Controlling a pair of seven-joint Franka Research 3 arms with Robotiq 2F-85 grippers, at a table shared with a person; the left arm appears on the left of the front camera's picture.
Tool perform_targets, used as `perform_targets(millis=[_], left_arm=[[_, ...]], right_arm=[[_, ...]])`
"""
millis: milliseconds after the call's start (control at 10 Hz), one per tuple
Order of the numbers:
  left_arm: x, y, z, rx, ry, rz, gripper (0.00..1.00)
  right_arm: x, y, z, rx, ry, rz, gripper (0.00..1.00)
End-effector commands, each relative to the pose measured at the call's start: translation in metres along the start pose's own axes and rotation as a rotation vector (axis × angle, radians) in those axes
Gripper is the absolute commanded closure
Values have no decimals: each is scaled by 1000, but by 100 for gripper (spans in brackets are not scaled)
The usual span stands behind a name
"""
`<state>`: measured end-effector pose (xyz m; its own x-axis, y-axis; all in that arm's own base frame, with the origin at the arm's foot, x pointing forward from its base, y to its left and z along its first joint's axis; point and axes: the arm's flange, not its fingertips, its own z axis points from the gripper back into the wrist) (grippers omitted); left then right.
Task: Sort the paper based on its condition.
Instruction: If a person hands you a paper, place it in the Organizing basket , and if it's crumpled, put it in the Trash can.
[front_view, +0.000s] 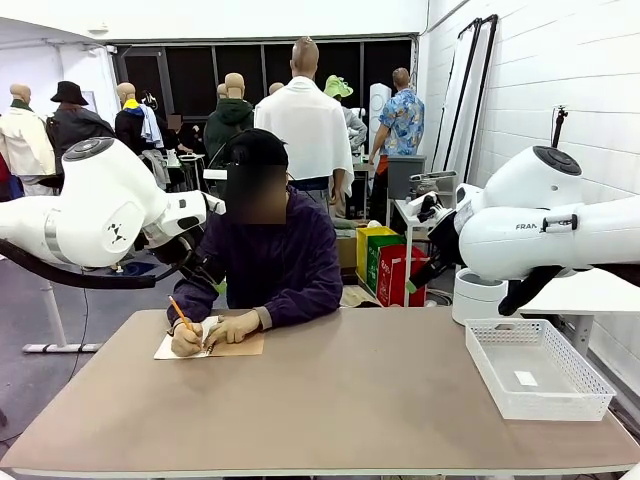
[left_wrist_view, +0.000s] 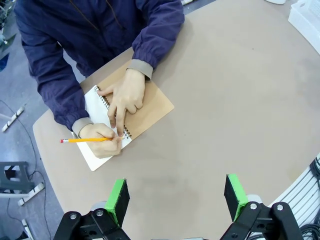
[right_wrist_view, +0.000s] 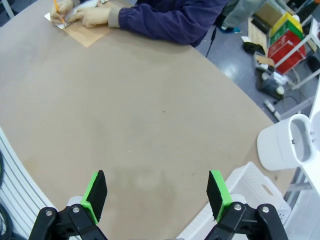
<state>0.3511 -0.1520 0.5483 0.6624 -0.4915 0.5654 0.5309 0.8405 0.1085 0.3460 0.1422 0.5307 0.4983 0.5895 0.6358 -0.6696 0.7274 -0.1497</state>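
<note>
From where I stand, the sorting has not begun; this looks like the preparing step, with the person at the far side of the counter (front_view: 340, 400) bent over a spiral notebook (left_wrist_view: 152, 107) with a brown cover. One hand (left_wrist_view: 104, 141) writes with a yellow pencil (left_wrist_view: 82, 140) on the white page (left_wrist_view: 94, 106), and the other hand (left_wrist_view: 127, 97) presses the notebook flat. That page, bound in the notebook at the far left of the counter, is the paper I can make out here. The left gripper (left_wrist_view: 176, 192) hovers above the counter near the notebook, jaws spread wide with nothing between them. The right gripper (right_wrist_view: 156, 192) hangs over the bare middle, jaws just as wide and empty. A white basket (front_view: 535, 368) waits at the right end. I'd judge the next move calls for a loose sheet to be laid within reach, its condition read, then a flat, careful pinch at one edge.
</note>
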Motion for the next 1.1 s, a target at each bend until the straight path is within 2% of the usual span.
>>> perform_targets(millis=[0,100,200,1000], left_arm=[[-11,3,0,4,-17,54,0],[-11,5,0,3,-20,59,0],[-3,2,1,3,-2,9,0],[-3,2,1,3,-2,9,0]], right_arm=[[-3,-1,-4,46,1,20,0],[-3,0,-4,38,4,26,0],[-4,2,-6,24,3,18,0],[0,1,-1,5,6,7,0]])
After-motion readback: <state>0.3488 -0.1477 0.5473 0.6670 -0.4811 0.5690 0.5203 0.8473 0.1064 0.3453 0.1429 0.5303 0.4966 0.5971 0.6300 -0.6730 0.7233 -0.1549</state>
